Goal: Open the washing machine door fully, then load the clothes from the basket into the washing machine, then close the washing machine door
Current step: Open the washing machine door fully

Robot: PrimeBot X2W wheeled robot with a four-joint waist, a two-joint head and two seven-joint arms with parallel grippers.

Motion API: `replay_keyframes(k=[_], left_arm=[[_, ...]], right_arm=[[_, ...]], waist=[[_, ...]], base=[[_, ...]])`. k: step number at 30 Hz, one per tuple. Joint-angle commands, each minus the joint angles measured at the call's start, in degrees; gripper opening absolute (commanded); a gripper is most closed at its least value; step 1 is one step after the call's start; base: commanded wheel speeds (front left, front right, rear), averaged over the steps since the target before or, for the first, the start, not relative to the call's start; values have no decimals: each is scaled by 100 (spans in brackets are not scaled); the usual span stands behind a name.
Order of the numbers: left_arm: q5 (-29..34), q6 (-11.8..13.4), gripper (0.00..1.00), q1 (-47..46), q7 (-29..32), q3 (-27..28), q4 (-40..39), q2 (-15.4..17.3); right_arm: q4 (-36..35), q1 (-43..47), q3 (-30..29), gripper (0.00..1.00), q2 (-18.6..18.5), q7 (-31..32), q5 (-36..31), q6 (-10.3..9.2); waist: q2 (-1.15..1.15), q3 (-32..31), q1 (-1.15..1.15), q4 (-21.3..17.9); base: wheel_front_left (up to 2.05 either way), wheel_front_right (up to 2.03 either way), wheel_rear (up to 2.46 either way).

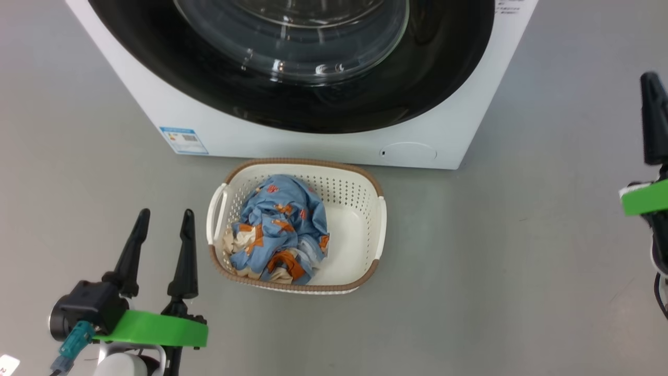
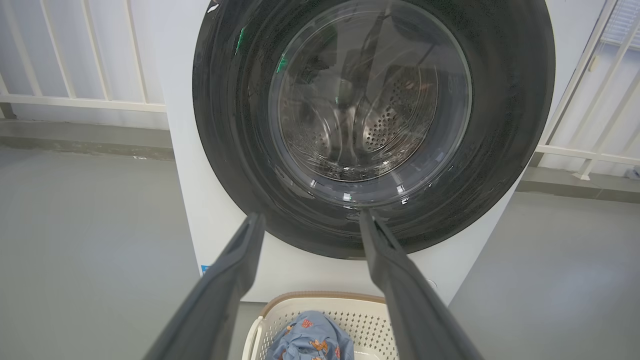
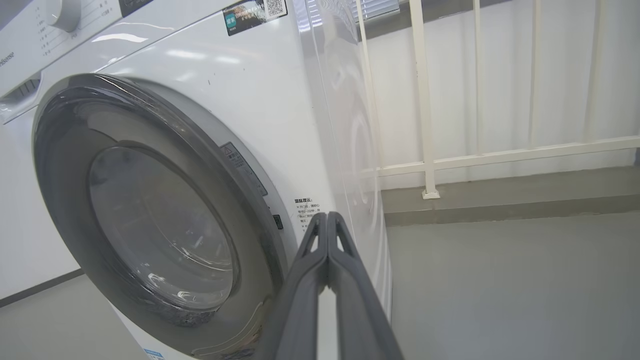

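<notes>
The white washing machine [image 1: 323,141] stands ahead with its round black-rimmed door [image 1: 292,62] slightly ajar, its right edge standing off the front; through the glass in the left wrist view the steel drum shows behind the door [image 2: 372,110]. On the floor in front sits the cream basket [image 1: 355,230] holding the blue, orange and cream clothes [image 1: 279,230]. My left gripper [image 1: 164,219] stands open to the left of the basket, nothing between its fingers. My right gripper [image 3: 327,216] is shut on nothing, fingertips pressed together, off the machine's right front corner; in the head view it stands at the right edge [image 1: 652,89].
Grey floor lies all around the machine. A white railing [image 3: 425,100] runs along the wall behind and beside the machine. A blue energy sticker [image 1: 182,140] and a round flap [image 1: 409,152] mark the machine's lower front.
</notes>
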Motion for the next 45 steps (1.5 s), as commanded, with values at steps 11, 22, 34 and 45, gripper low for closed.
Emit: replay_keyframes(k=[11, 22, 34, 45], left_arm=[[66, -18, 100, -340, -47, 126, -263, 62], [31, -18, 100, -558, -47, 84, -339, 53], [-63, -18, 100, -810, -47, -8, -403, 50], [-186, 21, 100, -908, -47, -74, -423, 49]], right_arm=[[410, -916, 610, 0, -558, -16, 1298, -6], [556, -1864, 1065, 0, -1015, 586, 2749, -6], [522, -2715, 1407, 0, -1477, 1680, 4170, -6], [592, -3313, 1773, 0, -1523, 2698, 4885, -6]], waist=[[0, 385, 0, 233], [0, 796, 0, 411], [0, 1189, 0, 569], [0, 1403, 0, 716]], base=[[0, 0, 0], [0, 0, 0], [0, 0, 0], [0, 0, 0]])
